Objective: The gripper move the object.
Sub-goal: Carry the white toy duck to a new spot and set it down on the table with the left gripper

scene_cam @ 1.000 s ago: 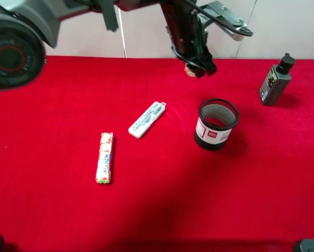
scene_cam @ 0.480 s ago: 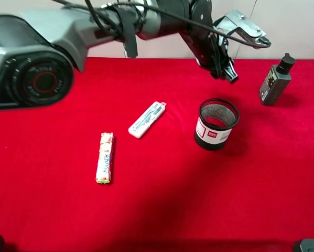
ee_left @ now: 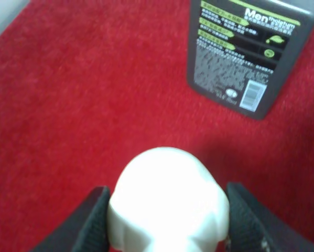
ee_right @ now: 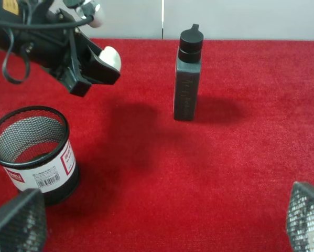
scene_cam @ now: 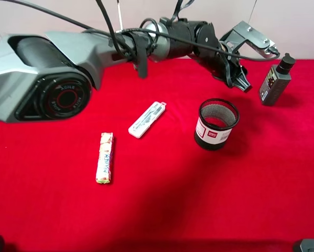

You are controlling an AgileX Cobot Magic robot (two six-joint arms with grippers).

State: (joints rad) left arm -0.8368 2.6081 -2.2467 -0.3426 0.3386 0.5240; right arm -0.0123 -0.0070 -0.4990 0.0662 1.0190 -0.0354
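the left gripper (scene_cam: pixel 242 83) pinches the object (ee_left: pixel 167 202) between its fingers, aloft between the cup (scene_cam: pixel 216 125) and the bottle (scene_cam: pixel 275 80), so it should lower gently onto bare cloth (scene_cam: pixel 162 210), clear of both, before releasing.

Right of the mesh cup (scene_cam: pixel 216 124), bare red cloth (scene_cam: pixel 261 157) lies open up to the upright dark bottle (scene_cam: pixel 275 81). Above that gap, behind the cup, hangs the left gripper (scene_cam: pixel 244 85) clamped on the object (ee_right: pixel 111 56), its arm (scene_cam: pixel 162 44) spanning leftward. Left of the cup, the white case (scene_cam: pixel 147 119) and candy stick (scene_cam: pixel 105 157) lie flat, well apart.
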